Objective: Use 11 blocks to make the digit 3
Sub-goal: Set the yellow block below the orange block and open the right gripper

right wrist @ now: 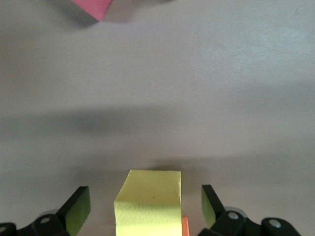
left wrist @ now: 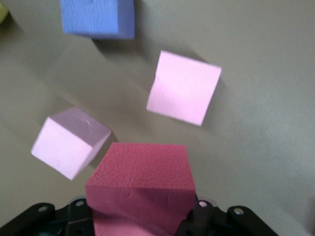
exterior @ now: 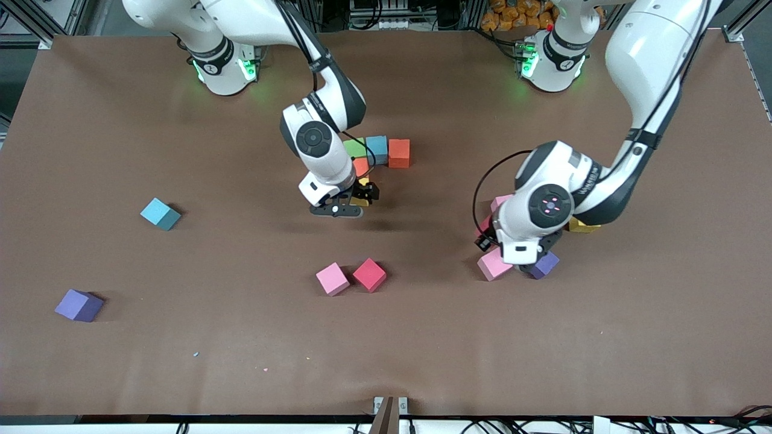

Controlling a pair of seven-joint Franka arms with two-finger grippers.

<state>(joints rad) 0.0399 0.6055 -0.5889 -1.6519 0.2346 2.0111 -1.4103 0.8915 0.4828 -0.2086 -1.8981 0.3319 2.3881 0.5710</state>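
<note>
The digit 3 stands as a row of green [exterior: 354, 147], blue [exterior: 377, 146] and red-orange [exterior: 398, 152] blocks, with an orange block [exterior: 360, 166] nearer the camera. My right gripper [exterior: 363, 194] [right wrist: 145, 191] is open around a yellow block [right wrist: 147, 206] that rests on the table beside the orange one. Both fingers [right wrist: 78, 209] stand apart from it. My left gripper [exterior: 490, 236] [left wrist: 140, 219] is shut on a red block [left wrist: 140, 184] [exterior: 484, 226], over a cluster of two pink blocks [left wrist: 183, 87] [left wrist: 69, 142] and a purple block [left wrist: 98, 17].
A yellow block [exterior: 582, 226] lies under the left arm. A pink block [exterior: 332, 278] and a red block [exterior: 369, 274] sit together nearer the camera. A teal block [exterior: 160, 214] and a purple block [exterior: 79, 305] lie toward the right arm's end.
</note>
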